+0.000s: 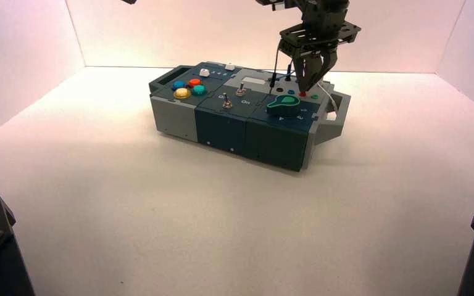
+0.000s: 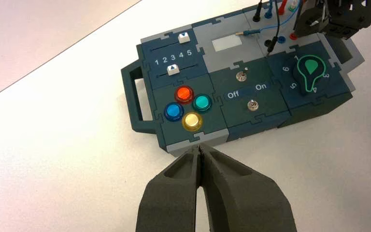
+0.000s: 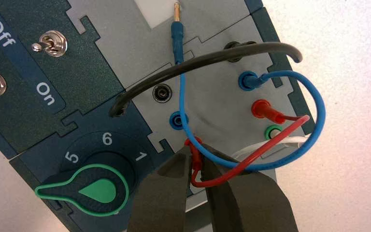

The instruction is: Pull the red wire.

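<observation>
Box (image 1: 247,117) mid-table; R pincer (image 1: 305,89) over its R end, by green knob (image 1: 283,106) & red socket (image 1: 302,94).

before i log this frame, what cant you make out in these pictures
- Tip of the red plug between the right gripper's fingers: hidden in the right wrist view by its socket and the fingers.
- Most of the left arm: cut off by the high view's top edge.
- Knob's far-side numbers: too small in the high view.
</observation>
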`<action>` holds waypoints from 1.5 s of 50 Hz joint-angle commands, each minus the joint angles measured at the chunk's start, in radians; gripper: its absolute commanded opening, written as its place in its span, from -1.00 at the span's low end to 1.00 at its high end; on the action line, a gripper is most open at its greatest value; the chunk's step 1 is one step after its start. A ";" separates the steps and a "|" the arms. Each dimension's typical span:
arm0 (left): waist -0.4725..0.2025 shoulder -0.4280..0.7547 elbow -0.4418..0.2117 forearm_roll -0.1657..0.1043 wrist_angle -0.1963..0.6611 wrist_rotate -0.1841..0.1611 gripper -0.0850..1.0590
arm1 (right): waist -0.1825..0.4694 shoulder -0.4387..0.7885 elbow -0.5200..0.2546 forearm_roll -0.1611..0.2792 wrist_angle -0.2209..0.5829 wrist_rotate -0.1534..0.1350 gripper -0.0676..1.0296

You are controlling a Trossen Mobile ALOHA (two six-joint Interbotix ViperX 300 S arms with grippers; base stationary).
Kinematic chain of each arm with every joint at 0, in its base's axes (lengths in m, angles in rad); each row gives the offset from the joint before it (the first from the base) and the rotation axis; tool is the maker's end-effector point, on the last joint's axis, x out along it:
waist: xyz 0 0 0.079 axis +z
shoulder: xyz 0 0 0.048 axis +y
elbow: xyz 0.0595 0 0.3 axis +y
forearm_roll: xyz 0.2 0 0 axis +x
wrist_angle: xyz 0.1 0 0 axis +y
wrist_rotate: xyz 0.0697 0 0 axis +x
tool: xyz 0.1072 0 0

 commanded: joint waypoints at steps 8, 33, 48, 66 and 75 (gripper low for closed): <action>-0.003 -0.011 -0.032 0.002 -0.009 0.003 -0.91 | -0.008 -0.063 -0.035 -0.009 0.025 -0.003 -0.91; -0.003 -0.008 -0.031 0.002 -0.009 0.003 -0.91 | -0.003 -0.129 -0.028 0.000 0.087 -0.002 -0.88; -0.003 -0.006 -0.031 0.002 -0.009 0.003 -0.91 | -0.002 -0.164 -0.009 0.057 0.153 -0.011 -0.71; -0.003 -0.006 -0.029 0.002 -0.009 0.002 -0.91 | -0.002 -0.196 0.029 0.109 0.160 -0.009 0.43; -0.003 -0.006 -0.029 0.002 -0.009 0.003 -0.91 | -0.002 -0.224 0.044 0.106 0.160 -0.009 0.43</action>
